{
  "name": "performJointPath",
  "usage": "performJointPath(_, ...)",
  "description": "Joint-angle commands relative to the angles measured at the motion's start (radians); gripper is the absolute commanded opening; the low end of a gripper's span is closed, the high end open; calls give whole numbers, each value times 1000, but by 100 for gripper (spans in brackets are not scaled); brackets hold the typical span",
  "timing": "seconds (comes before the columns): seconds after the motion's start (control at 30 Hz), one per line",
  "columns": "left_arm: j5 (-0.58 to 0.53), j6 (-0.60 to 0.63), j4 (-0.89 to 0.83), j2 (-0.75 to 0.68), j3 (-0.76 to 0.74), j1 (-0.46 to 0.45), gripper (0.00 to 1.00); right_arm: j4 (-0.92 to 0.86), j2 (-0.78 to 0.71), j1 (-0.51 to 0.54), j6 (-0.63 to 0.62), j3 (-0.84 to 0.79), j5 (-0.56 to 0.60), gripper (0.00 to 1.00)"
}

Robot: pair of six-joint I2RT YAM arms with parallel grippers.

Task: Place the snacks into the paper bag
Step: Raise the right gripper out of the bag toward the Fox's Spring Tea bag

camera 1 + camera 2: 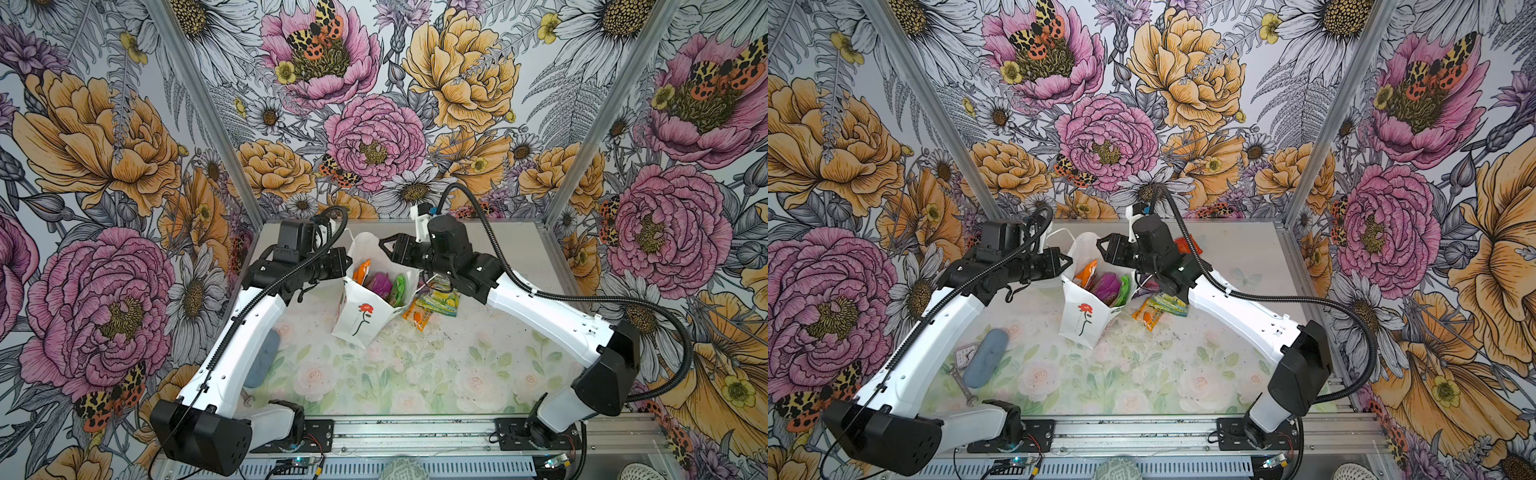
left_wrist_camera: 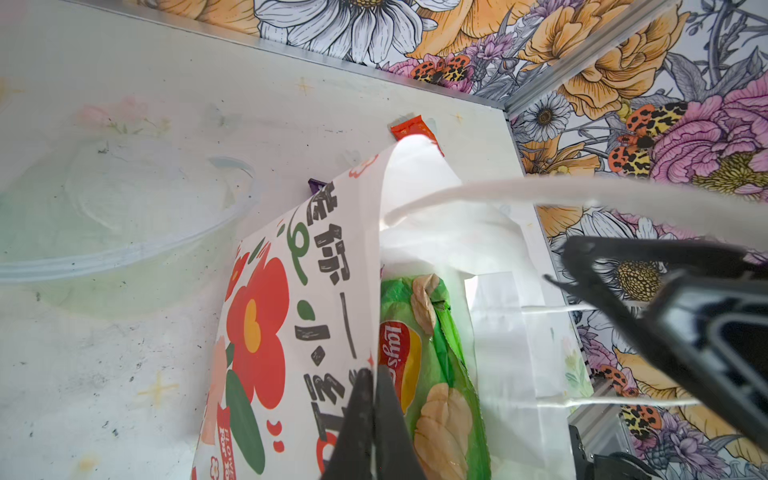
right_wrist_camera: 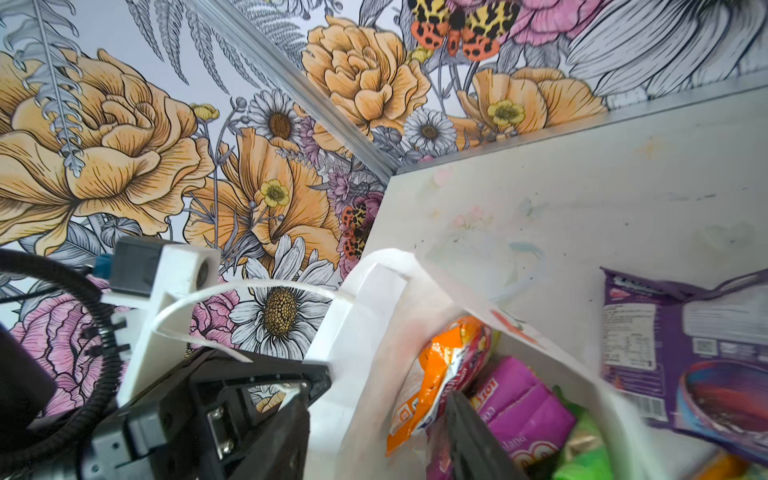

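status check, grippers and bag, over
Left gripper shut on paper bag rim. Right gripper open over bag mouth. Orange packet in; green-yellow packet on table beside bag. Cord handle close by right gripper.

Half-hidden red packet [image 2: 409,129] behind paper bag [image 2: 415,187]

One paper bag [image 1: 349,328]. Seven snacks are in view. Three are inside it: one orange packet [image 1: 361,270], one magenta pouch [image 1: 380,284], one green chip bag [image 1: 400,286]. Four are outside: one green-yellow packet [image 1: 440,300], one orange-red packet [image 1: 416,318], one red packet [image 1: 1187,245], one purple packet [image 3: 685,353]. There is also one clock [image 1: 963,355], one wrench [image 1: 960,384], one grey-blue pad [image 1: 986,357] and one clear bowl [image 2: 124,255]. There are two grippers: the left gripper [image 2: 371,382] and the right gripper [image 1: 385,249].
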Motion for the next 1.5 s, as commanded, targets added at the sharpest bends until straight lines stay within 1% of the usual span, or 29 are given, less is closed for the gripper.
performJointPath(0.0, 11, -21, 129, -17, 18, 24, 0, -9, -74, -17, -73, -41, -35, 55)
performJointPath(0.1, 0, -19, 129, -24, 17, 30, 0, -9, -140, -23, -113, -75, -24, 55)
performJointPath(0.2, -3, -19, 129, -20, 15, 39, 0, -9, -223, -37, -143, -131, 24, 55)
performJointPath(0.37, 8, -25, 129, -13, 16, 51, 0, -11, -368, -57, -184, -263, 190, 54)
performJointPath(0.47, 4, -25, 129, -17, 14, 55, 0, -25, -443, -73, -147, -366, 325, 54)
performJointPath(0.57, 4, -30, 131, -20, 14, 64, 0, -49, -475, -104, -84, -455, 399, 54)
performJointPath(0.73, 7, -32, 134, -22, 12, 66, 0, -64, -482, -167, 12, -563, 398, 54)
performJointPath(0.8, 6, -31, 136, -20, 12, 66, 0, -55, -475, -195, 2, -581, 383, 54)
performJointPath(0.87, 9, -35, 136, -19, 12, 69, 0, -53, -444, -228, -35, -578, 363, 56)
performJointPath(1.0, 12, -31, 135, -25, 13, 71, 0, -59, -328, -335, -38, -559, 197, 57)
performJointPath(1.03, 10, -31, 135, -28, 13, 70, 0, -59, -289, -343, -60, -546, 181, 57)
performJointPath(1.1, 9, -31, 135, -29, 11, 72, 0, -70, -212, -343, -130, -502, 184, 57)
performJointPath(1.27, 21, -35, 137, -28, 14, 73, 0, -180, 9, -354, -295, -313, 223, 60)
performJointPath(1.37, 19, -33, 137, -30, 13, 73, 0, -182, 89, -348, -339, -258, 242, 60)
performJointPath(1.47, 20, -34, 137, -32, 13, 73, 0, -193, 184, -349, -380, -184, 215, 60)
